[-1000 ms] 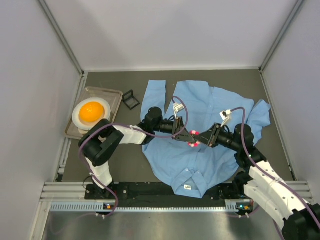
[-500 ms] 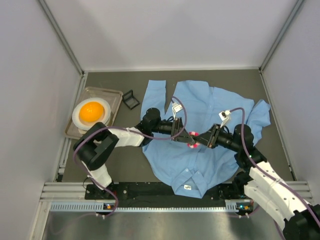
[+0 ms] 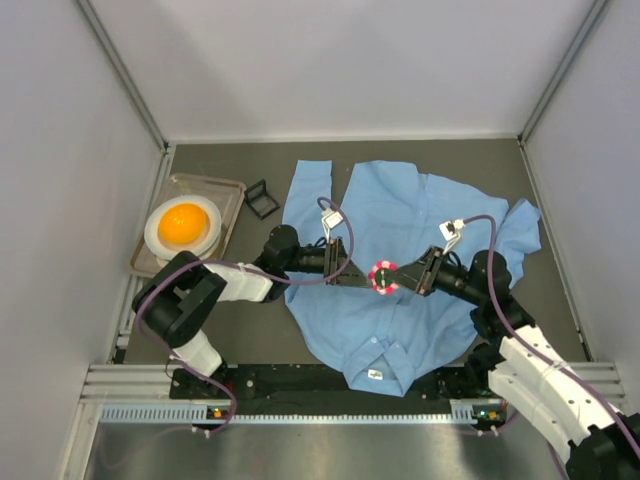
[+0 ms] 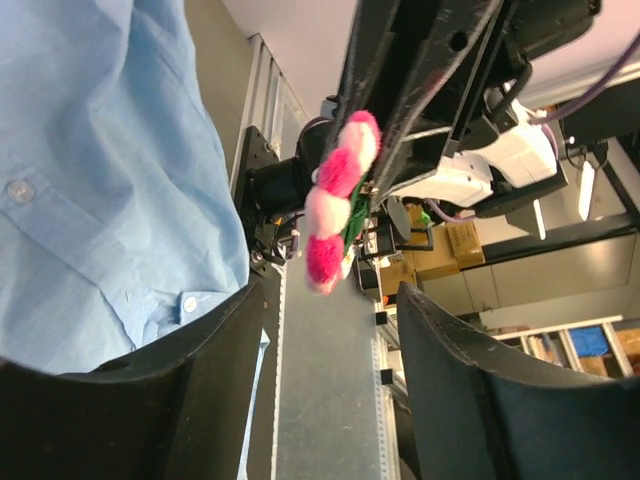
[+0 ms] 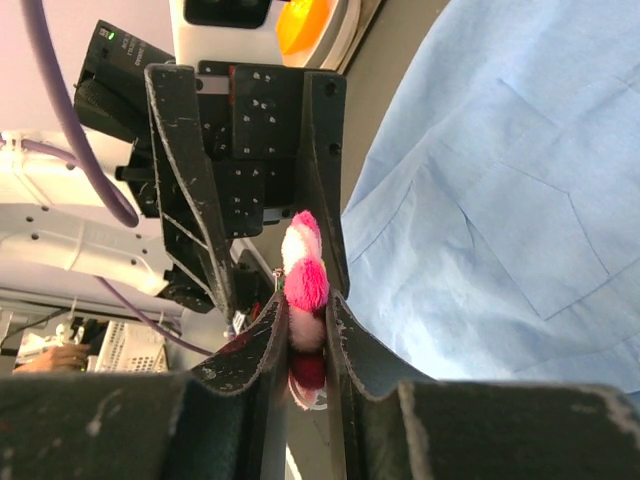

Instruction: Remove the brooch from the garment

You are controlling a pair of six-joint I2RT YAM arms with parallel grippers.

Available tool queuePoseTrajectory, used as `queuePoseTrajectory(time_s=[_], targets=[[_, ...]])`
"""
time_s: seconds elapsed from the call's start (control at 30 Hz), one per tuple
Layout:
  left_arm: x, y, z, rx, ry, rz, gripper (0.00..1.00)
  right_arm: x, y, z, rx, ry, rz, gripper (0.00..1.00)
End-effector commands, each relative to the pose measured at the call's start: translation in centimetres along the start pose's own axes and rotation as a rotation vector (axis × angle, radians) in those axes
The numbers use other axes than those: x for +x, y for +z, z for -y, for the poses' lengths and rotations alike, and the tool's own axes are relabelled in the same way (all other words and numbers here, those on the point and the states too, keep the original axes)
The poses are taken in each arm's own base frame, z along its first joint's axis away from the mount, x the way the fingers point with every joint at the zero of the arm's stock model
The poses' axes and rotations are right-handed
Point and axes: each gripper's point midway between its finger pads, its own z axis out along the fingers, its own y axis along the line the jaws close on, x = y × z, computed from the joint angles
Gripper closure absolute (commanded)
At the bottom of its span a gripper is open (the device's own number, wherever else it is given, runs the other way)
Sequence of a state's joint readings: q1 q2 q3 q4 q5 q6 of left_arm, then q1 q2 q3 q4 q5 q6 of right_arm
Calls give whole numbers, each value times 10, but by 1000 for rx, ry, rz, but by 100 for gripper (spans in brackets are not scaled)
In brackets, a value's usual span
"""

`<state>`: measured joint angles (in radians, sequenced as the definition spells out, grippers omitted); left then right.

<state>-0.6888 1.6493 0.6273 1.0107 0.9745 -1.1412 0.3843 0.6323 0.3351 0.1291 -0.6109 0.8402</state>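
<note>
The light blue shirt (image 3: 400,260) lies spread on the dark table. The pink and white flower brooch (image 3: 381,277) is held just above the shirt's middle, clamped edge-on between my right gripper's (image 3: 392,280) fingers (image 5: 352,350); it shows in the right wrist view (image 5: 303,290) and in the left wrist view (image 4: 335,200). My left gripper (image 3: 355,279) is open and empty, facing the right one with the brooch a short gap beyond its fingers (image 4: 200,390). The shirt also shows in the left wrist view (image 4: 90,200) and in the right wrist view (image 5: 500,200).
A metal tray (image 3: 227,193) at the left holds a white bowl (image 3: 152,232) with an orange ball (image 3: 183,224). A small black clip (image 3: 262,198) lies beside the tray. Grey walls close in the table on three sides.
My left gripper has let go, opened and drawn back to the left. The brooch stays in my right gripper, now turned so its green back shows from above.
</note>
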Motion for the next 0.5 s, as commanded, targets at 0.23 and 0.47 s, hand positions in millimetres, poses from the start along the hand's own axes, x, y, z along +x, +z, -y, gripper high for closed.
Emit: queuePoseTrajectory(time_s=[0.23,0.47], targets=[[-19,3,38,205,46,53,70,-1,1,-22,-101,-17,-24,100],[-21,-2,34,158,47,69,100,0,5,-21,-98,-28,-65,100]])
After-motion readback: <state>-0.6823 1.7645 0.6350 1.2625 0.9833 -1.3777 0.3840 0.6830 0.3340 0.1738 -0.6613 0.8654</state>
